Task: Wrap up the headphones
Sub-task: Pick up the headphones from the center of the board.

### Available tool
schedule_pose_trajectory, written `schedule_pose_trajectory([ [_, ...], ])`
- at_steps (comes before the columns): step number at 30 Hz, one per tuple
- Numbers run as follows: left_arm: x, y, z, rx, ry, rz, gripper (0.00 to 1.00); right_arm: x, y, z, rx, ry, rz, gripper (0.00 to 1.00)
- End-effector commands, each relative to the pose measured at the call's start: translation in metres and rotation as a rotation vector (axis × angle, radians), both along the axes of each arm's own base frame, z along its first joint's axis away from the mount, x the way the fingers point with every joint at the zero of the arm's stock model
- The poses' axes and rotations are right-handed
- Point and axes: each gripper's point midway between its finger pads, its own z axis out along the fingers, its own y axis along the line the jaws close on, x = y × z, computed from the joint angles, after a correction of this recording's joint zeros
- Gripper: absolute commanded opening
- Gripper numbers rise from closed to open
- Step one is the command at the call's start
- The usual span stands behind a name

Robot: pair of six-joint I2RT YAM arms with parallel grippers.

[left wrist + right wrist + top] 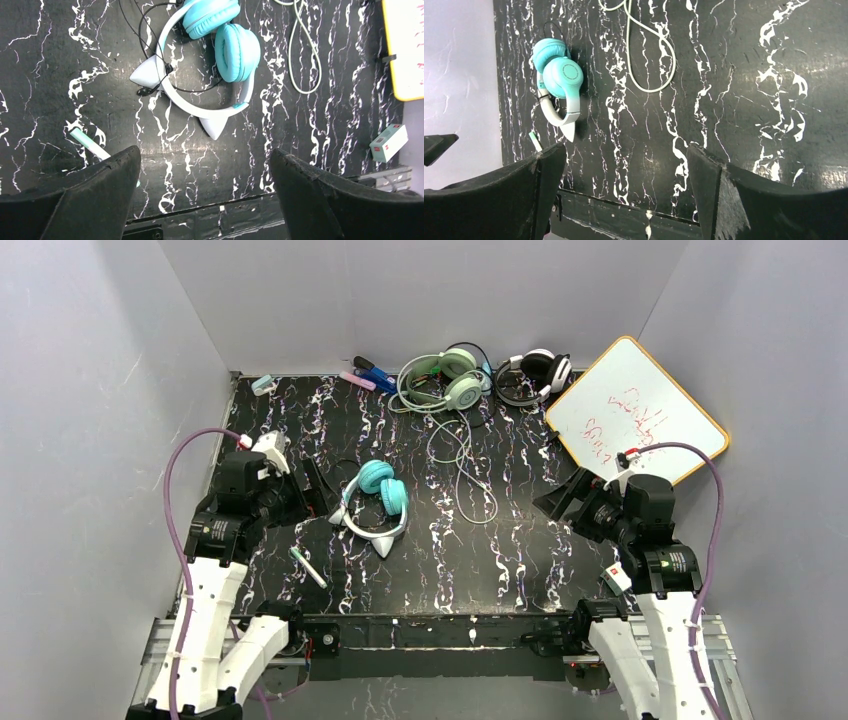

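Black marble-look bench (520, 550) with white veins fills the whole booth floor. Next biggest thing is a yellow-framed whiteboard (637, 410) with red scribbles, sitting at an angle in the far right corner.

Both arms hover over the near half. The left claw (204, 152) has its jaws spread wide with nothing in them, just bare bench between the fingers. The right claw (625, 147) is the same: wide open and empty, well to the right of the teal headset.

Now the headphones. The teal headset (378, 498) with the white cat-ear band lies left of centre, cups folded together, ears pointing toward the arms. It's just ahead of the left claw, not touching it. A thin black cable (150, 12) loops loosely around its band. The mint-green headset (445, 378) sits at the back edge near the middle. The black-and-white headset (532, 375) is just to its right, close to the whiteboard's corner.

The pale cable (465, 470) from the mint-green one trails toward the middle of the bench in a long loose loop, passing right of the teal headset.

Small stuff: a white pen with a green end (308, 567) lies on the near left, close to the left claw. A pink marker (357, 380) and a blue marker (380, 378) lie at the back, left of the mint-green headset.
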Motion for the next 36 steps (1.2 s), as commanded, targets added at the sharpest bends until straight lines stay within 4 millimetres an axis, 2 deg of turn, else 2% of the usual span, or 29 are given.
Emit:
schedule_pose_trajectory([
  [1,-0.01,0.001,0.002,0.059,0.011,-0.074,0.98,0.0,-0.007,0.012,-0.01,-0.008,-0.052,0.99],
  [6,-0.011,0.026,0.007,0.254,0.013,-0.082,0.98,0.002,0.004,0.005,0.033,0.024,-0.002,0.99],
  [9,-0.009,0.024,0.013,0.272,-0.023,-0.105,0.98,0.005,0.007,0.001,0.049,0.026,0.01,0.99],
  [15,-0.005,0.045,-0.011,0.277,0.095,0.129,0.98,0.01,0.008,-0.011,0.048,0.098,0.011,0.99],
  [18,-0.007,0.041,-0.028,0.221,0.138,0.186,0.99,0.01,0.02,-0.014,0.067,0.085,0.101,0.99],
  [21,-0.008,0.013,-0.043,0.077,0.147,0.123,0.98,0.009,0.027,-0.013,0.086,0.077,0.148,0.99],
  [24,-0.015,-0.003,-0.066,-0.047,0.219,0.149,0.98,0.011,0.025,-0.02,0.065,0.099,0.158,0.99],
  [30,-0.025,-0.009,-0.101,-0.225,0.251,0.332,0.79,0.019,0.027,-0.028,0.064,0.101,0.179,0.99],
  [33,-0.026,-0.008,-0.118,-0.251,0.282,0.385,0.73,0.023,0.028,-0.027,0.057,0.086,0.194,0.99],
  [36,-0.025,-0.005,-0.127,-0.245,0.315,0.436,0.73,0.024,0.025,-0.027,0.02,0.083,0.202,0.99],
])
